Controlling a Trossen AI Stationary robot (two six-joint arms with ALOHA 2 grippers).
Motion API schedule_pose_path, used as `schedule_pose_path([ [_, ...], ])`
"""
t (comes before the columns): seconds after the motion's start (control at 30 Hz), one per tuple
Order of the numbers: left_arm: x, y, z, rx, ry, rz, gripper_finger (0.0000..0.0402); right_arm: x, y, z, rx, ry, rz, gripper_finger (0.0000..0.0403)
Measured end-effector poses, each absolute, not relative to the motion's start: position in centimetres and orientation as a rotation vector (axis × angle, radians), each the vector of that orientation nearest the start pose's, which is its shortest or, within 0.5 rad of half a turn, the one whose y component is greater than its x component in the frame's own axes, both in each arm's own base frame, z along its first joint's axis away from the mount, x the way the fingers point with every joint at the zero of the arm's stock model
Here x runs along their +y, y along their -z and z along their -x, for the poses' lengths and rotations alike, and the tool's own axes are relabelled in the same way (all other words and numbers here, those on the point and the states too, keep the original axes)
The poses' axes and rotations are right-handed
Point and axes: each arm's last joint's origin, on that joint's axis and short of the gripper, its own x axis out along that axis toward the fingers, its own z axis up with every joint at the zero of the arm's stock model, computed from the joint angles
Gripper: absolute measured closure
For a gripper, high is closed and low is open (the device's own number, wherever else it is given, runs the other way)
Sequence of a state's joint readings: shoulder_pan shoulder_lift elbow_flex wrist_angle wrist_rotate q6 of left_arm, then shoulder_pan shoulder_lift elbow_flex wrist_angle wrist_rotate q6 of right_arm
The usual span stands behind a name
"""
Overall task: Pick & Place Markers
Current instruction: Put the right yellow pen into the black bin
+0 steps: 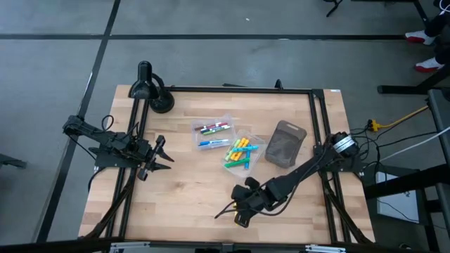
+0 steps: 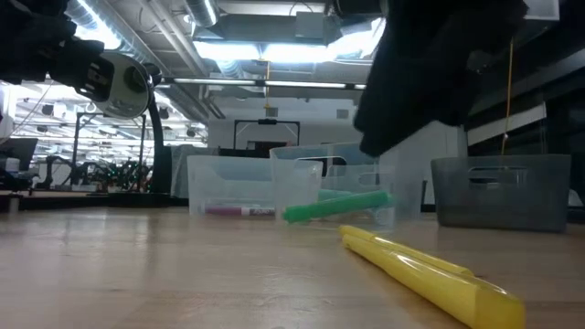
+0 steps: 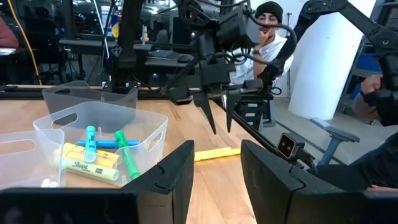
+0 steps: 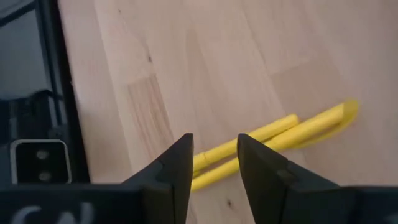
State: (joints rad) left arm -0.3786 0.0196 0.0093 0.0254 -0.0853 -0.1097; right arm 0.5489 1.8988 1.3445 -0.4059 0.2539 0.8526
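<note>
My right tool (image 4: 213, 163) hovers over the near middle of the desk (image 1: 183, 190), its fingers apart and empty above a yellow marker (image 4: 280, 134) lying flat on the wood. More markers (image 1: 239, 153) sit in two clear trays (image 1: 213, 133) farther back, with a dark bin (image 1: 285, 146) to their right. My left tool (image 1: 156, 160) waits at the left edge, fingers apart, empty.

Only one text can be read. In the left wrist view, a yellow marker (image 3: 87, 170) lying in the clear plastic tray (image 3: 149, 134) carries the brand name "Sharpie" in dark letters along its barrel. The other markers, the trays, the bin and the arms show no print that I can read.
</note>
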Motion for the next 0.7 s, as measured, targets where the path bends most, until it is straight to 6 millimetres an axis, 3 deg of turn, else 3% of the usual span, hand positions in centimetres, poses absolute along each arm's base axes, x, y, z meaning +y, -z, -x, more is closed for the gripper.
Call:
schedule_pose_path([
  [0.17, -3.4, -16.8, -9.2, 0.001, 0.294, 0.113, 0.0274, 20.5, -18.5, -34.6, 0.944, 0.144, -0.395, 0.0285],
  [0.5, -3.4, -16.8, -9.2, 0.001, 0.293, 0.113, 0.0274, 20.3, -18.6, -34.9, 0.912, 0.151, -0.378, 0.0292],
  [0.7, -3.4, -16.8, -9.2, 0.001, 0.294, 0.113, 0.0274, 20.4, -17.6, -35.2, 0.922, 0.153, -0.359, 0.0292],
])
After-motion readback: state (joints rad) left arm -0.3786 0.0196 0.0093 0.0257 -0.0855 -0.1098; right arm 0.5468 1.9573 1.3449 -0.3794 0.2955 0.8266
